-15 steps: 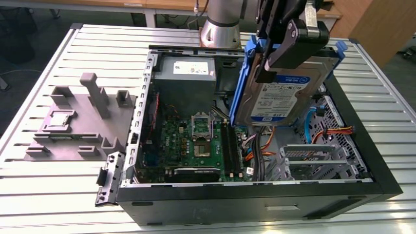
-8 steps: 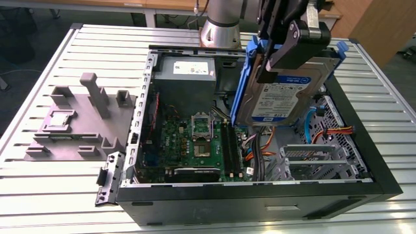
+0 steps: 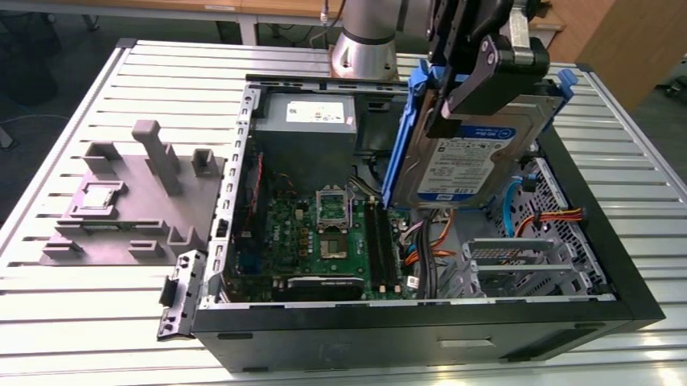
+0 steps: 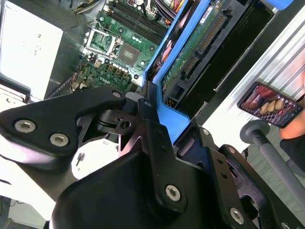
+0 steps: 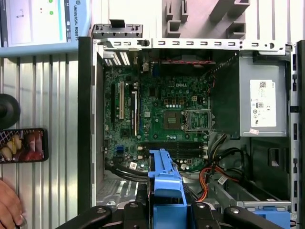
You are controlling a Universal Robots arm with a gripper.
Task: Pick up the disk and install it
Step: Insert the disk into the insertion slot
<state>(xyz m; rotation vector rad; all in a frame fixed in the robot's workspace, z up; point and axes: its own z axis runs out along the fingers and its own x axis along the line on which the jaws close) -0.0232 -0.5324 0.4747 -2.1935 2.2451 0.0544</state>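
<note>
The disk (image 3: 469, 165), a silver drive with a white and blue label in a blue carrier, hangs tilted on edge above the right half of the open computer case (image 3: 429, 326). My gripper (image 3: 459, 106) is shut on its upper end, one dark finger across the label side. In the second wrist view the gripper (image 4: 159, 117) clamps the blue carrier (image 4: 174, 117), and the drive's green circuit side (image 4: 198, 40) shows beyond it. In the first wrist view the carrier (image 5: 164, 183) sticks out from the gripper (image 5: 164, 212) over the motherboard's edge.
Inside the case lie the motherboard (image 3: 322, 233), a grey power-supply box (image 3: 306, 117), a metal drive cage (image 3: 520, 257) and orange cables (image 3: 429, 241). A grey fixture block (image 3: 129, 201) stands on the slatted table to the exterior view's left. A phone (image 5: 24, 144) and a hand (image 5: 8, 205) lie beside the case.
</note>
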